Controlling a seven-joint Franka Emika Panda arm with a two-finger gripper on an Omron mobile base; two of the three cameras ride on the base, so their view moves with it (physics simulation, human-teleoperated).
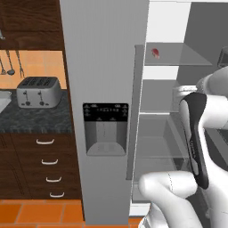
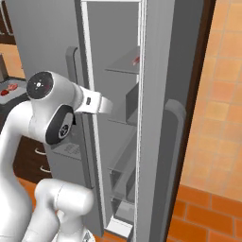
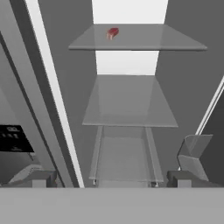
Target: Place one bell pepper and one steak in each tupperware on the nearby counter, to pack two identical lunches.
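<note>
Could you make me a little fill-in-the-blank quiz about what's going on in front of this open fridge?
1. The steak lies on the ____ glass shelf of the fridge.
2. The gripper has its jaws ____, holding nothing.
3. On the counter left of the fridge stands a silver ____.
4. The fridge's right-hand door stands ____.

Missing words: top; open; toaster; open

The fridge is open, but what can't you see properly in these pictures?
- Steak on the top shelf: too small in the hand view to show detail.
- Same steak in the right base view: mostly hidden by the fridge door edge.
- Red things on the counter, right base view: cut off by the arm and frame edge.
</note>
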